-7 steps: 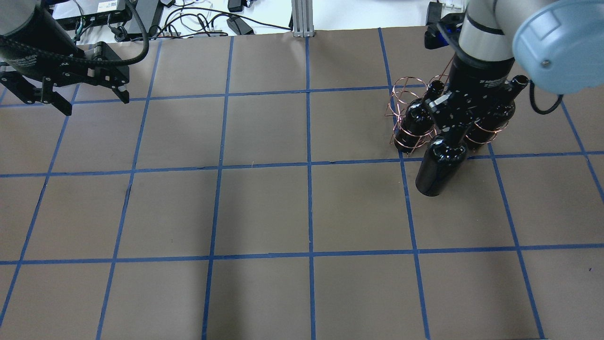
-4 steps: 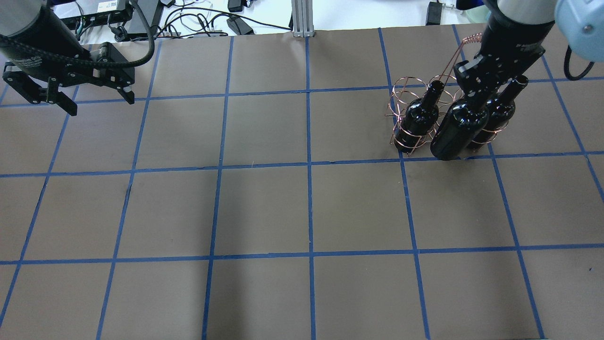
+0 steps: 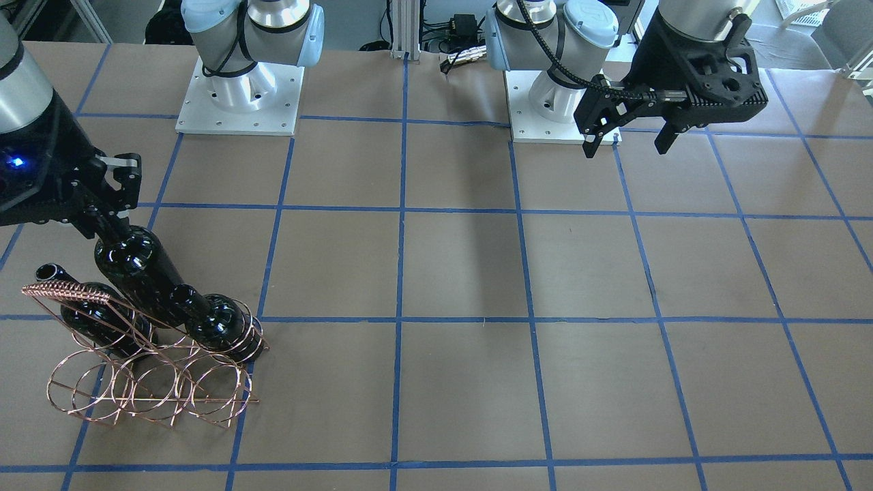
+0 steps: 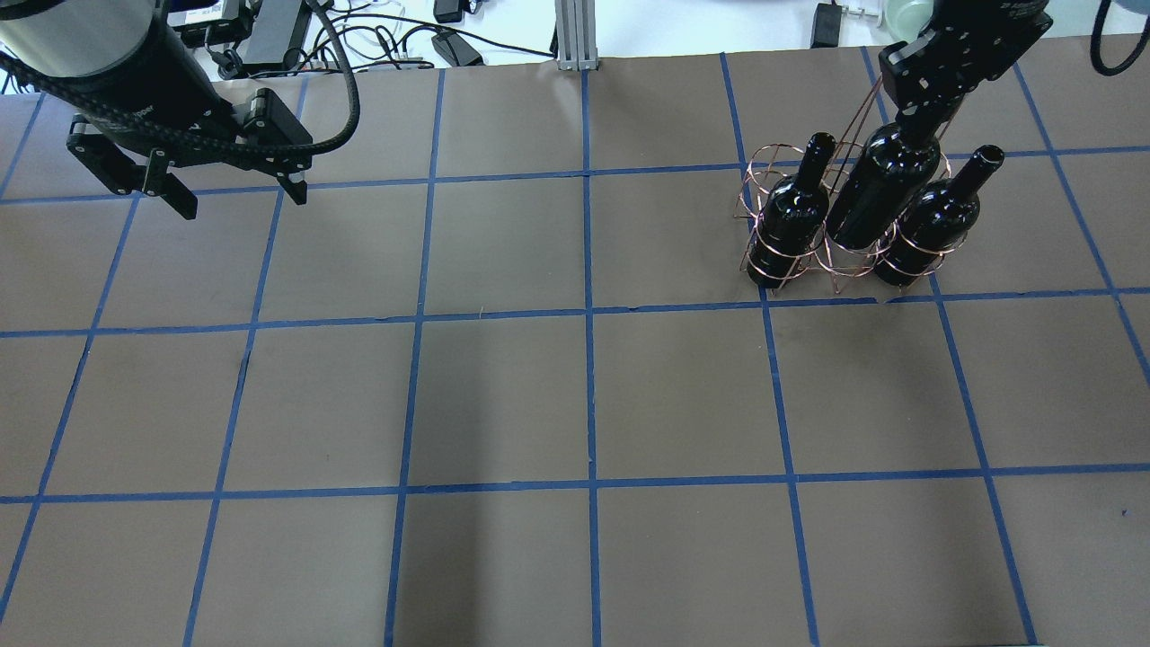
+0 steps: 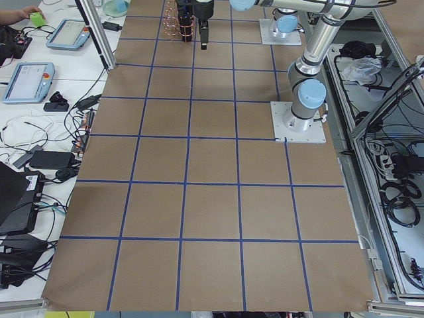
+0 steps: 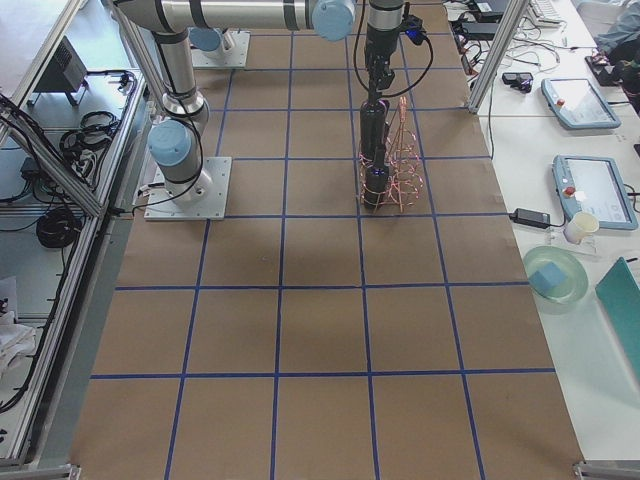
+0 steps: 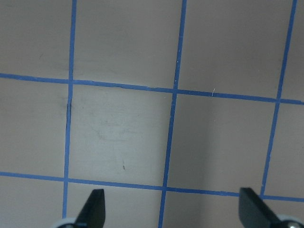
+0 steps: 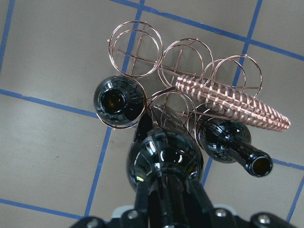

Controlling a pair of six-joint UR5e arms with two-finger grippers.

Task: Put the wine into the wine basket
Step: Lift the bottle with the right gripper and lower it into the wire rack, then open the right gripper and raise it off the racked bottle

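Observation:
The copper wire wine basket (image 4: 840, 265) stands at the far right of the table, with its braided handle (image 3: 68, 293) up. Two black wine bottles (image 4: 795, 211) (image 4: 939, 220) stand in its outer rings. My right gripper (image 4: 925, 112) is shut on the neck of a third wine bottle (image 4: 885, 189). It holds this bottle upright, with the lower end above the middle ring between the other two. The right wrist view shows the held bottle (image 8: 164, 161), the basket (image 8: 137, 47) and the fingers (image 8: 142, 199) on the neck. My left gripper (image 4: 243, 202) is open and empty at the far left.
Brown table (image 4: 584, 395) with a blue tape grid. Cables and devices (image 4: 386, 40) lie beyond the far edge. The arm bases (image 3: 239, 88) stand at the robot's side. The left wrist view shows only bare table between its fingertips (image 7: 95, 209).
My right gripper has carried the bottle from the near side of the basket away from the robot, to above the middle ring. My left arm has moved a little to the right.

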